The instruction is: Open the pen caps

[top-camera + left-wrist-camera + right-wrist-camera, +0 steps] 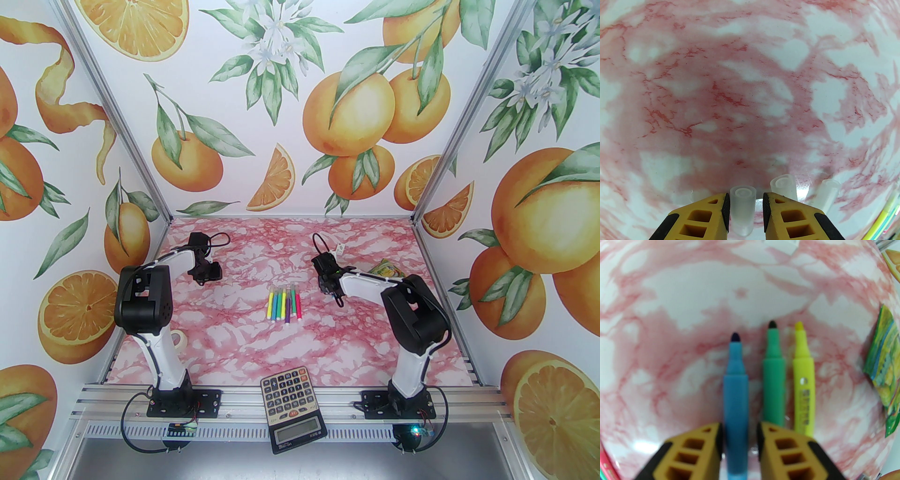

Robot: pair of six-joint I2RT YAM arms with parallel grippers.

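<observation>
Frosted translucent plastic pen caps (743, 206)

Lying low in the left wrist view, three small see-through pen caps (788, 193), all off their pens, round open mouths showing: first cap (742, 211) at bottom middle, second cap (781, 184) just right of it, third cap (828, 192) further right. Lying side by side in the right wrist view, bare tips pointing up the frame: blue pen (736, 390), green pen (774, 385), yellow pen (803, 385).
</observation>
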